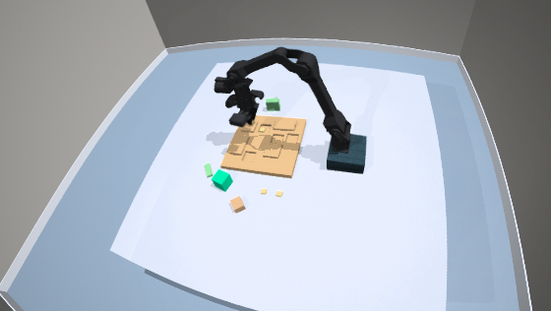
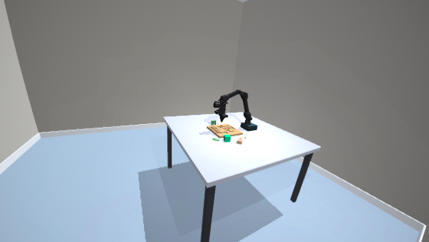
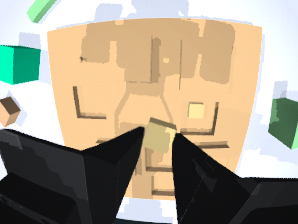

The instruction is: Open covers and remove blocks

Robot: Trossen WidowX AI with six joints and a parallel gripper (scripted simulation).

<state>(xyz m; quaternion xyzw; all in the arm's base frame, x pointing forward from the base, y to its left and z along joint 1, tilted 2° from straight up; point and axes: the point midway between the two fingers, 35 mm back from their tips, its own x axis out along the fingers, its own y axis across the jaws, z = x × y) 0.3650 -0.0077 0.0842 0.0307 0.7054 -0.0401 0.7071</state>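
Note:
My gripper [image 1: 249, 121] [image 2: 222, 119] [image 3: 158, 135] is shut on a small pale yellow block [image 3: 159, 138] and holds it above the far part of the wooden puzzle board [image 1: 275, 172] [image 3: 62, 55]. A second yellow block [image 1: 262, 129] [image 3: 196, 110] sits in a well of the board. Two more yellow blocks, one [image 1: 264, 191] beside the other [image 1: 279, 194], lie on the table off the board's near edge. The covers are the same tan as the board, and the arm's shadow lies across them, so how far each is open is hard to tell.
A teal cube [image 1: 222, 180] [image 2: 227, 138] [image 3: 20, 65], a light green bar [image 1: 208, 170] [image 2: 216, 139] and a tan block [image 1: 237, 204] [image 2: 240, 141] lie near the board's near left corner. A green block [image 1: 273, 104] [image 3: 284, 122] stands beyond its far edge.

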